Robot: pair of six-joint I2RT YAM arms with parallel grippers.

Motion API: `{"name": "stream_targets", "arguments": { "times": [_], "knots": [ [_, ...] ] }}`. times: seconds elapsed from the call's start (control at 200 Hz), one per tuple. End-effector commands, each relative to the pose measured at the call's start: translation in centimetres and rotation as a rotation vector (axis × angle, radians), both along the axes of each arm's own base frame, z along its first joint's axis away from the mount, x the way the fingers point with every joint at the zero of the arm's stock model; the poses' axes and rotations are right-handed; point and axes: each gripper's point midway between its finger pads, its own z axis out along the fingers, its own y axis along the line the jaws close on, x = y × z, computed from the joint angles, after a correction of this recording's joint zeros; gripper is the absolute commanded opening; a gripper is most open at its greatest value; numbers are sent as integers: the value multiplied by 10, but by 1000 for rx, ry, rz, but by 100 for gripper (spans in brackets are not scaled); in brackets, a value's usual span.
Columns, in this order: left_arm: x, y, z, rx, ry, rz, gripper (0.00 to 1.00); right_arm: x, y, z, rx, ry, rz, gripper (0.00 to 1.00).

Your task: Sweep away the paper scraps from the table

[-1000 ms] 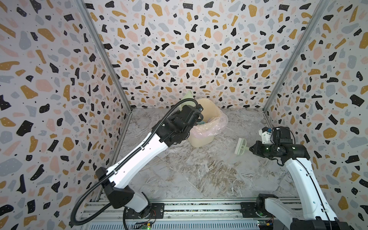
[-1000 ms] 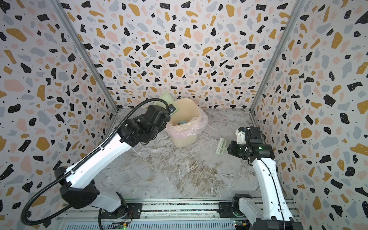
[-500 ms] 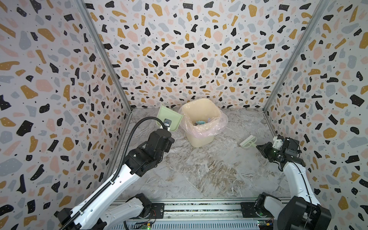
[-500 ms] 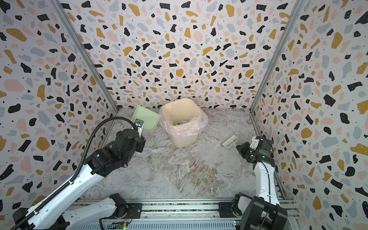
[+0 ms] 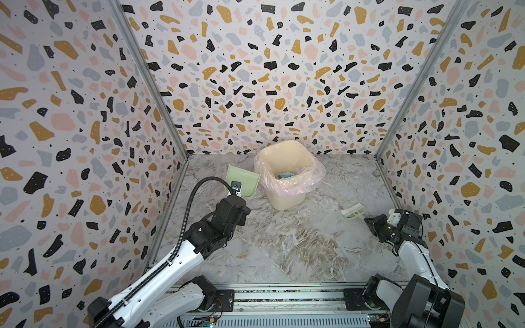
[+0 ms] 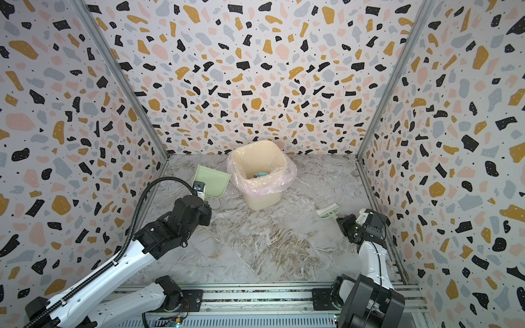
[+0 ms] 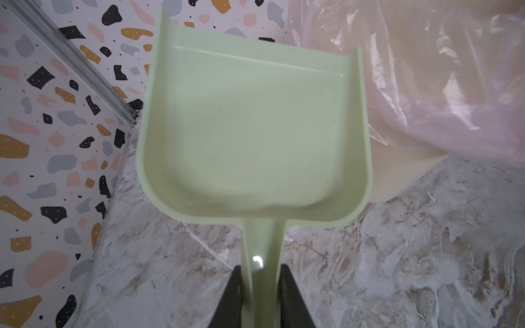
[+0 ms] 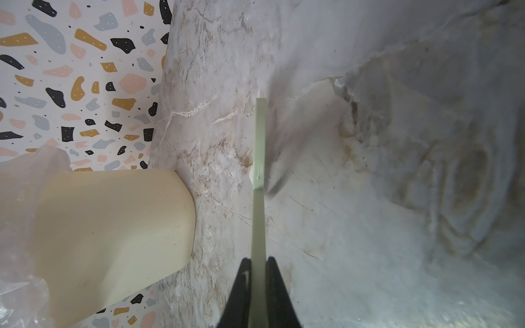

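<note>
**Operator:** What could be going wrong from here?

**Spotter:** You are carrying 2 tools close to other things. Your left pincer (image 7: 260,269) is clamping narrow on the handle of the dustpan (image 5: 243,178), and the pan's side is sitting just beside the bin liner (image 5: 315,177). If you are swinging that arm toward the middle, the pan's edge could be snagging the plastic and tipping the bin (image 5: 287,198), spilling what is inside. Your right pincer (image 8: 258,259) is squeezing shut on the thin handle of the brush (image 5: 352,211), low over the table (image 5: 298,250). I cannot tell whether the bristles are touching. Pressing down hard could be twisting the handle out of the grip.

**Operator:** Where are the paper scraps lying relative to the pincers?

**Spotter:** The paper scraps (image 5: 285,174) I am seeing are sitting inside the bin, at the upper centre of the frame in both top views. That is up and to the right of your left pincer, up and well to the left of your right one, and apart from both. I am finding none on the marble and none in the pan, so I am judging the sweeping all but done.
</note>
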Motion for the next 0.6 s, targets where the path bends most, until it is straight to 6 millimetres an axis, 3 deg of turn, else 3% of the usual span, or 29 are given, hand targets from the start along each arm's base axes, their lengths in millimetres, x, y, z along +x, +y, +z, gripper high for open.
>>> {"name": "stream_targets", "arguments": {
  "times": [0.0, 0.12, 0.24, 0.375, 0.596],
  "knots": [
    [3, 0, 4, -58, -35, 17, 0, -6, 1, -1, 4, 11, -6, 10],
    [1, 4, -1, -74, -37, 35, 0, -15, 0, -5, -7, 50, -32, 22],
    [1, 5, -5, -83, -32, 45, 0, -23, 4, -13, 17, 102, -28, 40],
    [1, 5, -7, -90, -29, 43, 0, -30, 5, -21, 21, 156, -26, 50],
    [3, 9, -17, -105, -16, 76, 0, -32, -4, -8, -59, 176, -24, 60]
  ]
}}
